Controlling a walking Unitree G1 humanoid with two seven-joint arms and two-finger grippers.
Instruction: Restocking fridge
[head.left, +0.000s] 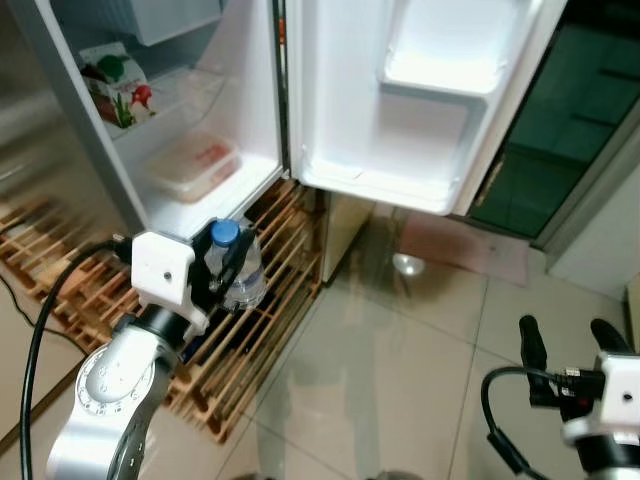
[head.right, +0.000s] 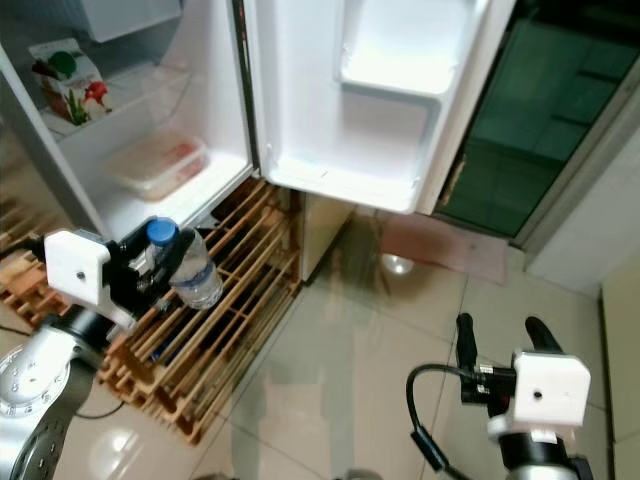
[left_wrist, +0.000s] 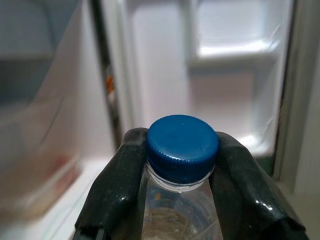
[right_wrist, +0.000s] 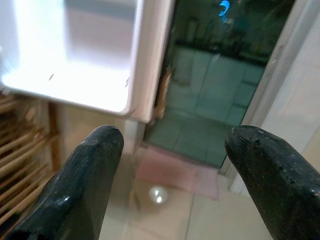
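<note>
My left gripper (head.left: 228, 268) is shut on a clear water bottle (head.left: 240, 275) with a blue cap (left_wrist: 182, 147), held upright just in front of the open fridge (head.left: 215, 110) and below its lowest shelf. In the left wrist view both black fingers (left_wrist: 117, 185) press the bottle's neck. Inside the fridge, a juice carton (head.left: 118, 85) stands on an upper shelf and a clear lidded food box (head.left: 190, 165) lies on the lower shelf. My right gripper (head.left: 568, 342) is open over the tiled floor at the lower right, holding nothing.
The fridge door (head.left: 420, 100) stands swung open, with white door bins (head.left: 440, 70). A slatted wooden pallet (head.left: 270, 270) lies under the fridge. A dark glass door (head.left: 570, 130) is at the right, with a reddish mat (head.left: 465, 245) on the glossy tiles before it.
</note>
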